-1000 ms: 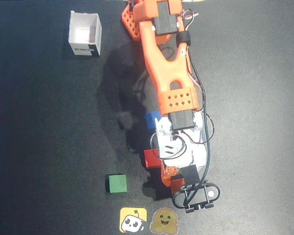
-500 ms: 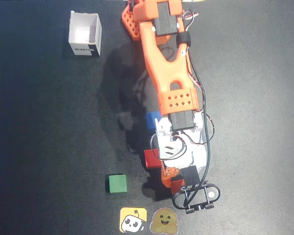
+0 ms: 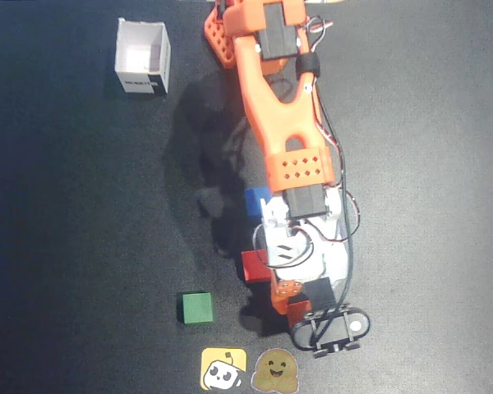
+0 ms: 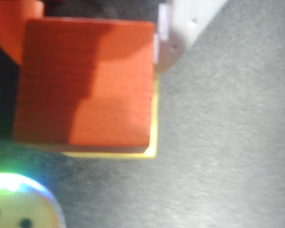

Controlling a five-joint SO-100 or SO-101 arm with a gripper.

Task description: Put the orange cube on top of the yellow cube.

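Note:
In the wrist view the orange cube [image 4: 85, 85] fills the upper left, between the orange finger [image 4: 12, 19] on its left and the white finger [image 4: 178, 28] on its right. My gripper [image 4: 90, 42] is shut on it. A thin strip of the yellow cube [image 4: 109, 154] shows under the orange cube's lower and right edges, so the orange cube is squarely over it; I cannot tell if they touch. In the overhead view the gripper [image 3: 296, 305] is low at the centre right, with the orange cube [image 3: 298, 311] partly seen; the yellow cube is hidden there.
A red-orange cube [image 3: 253, 265] lies just left of the gripper, a blue cube [image 3: 257, 201] above it beside the arm, and a green cube [image 3: 197, 308] further left. A yellow face sticker [image 3: 223, 369] and a brown sticker [image 3: 273, 371] lie at the bottom edge. A white box [image 3: 142, 57] stands top left.

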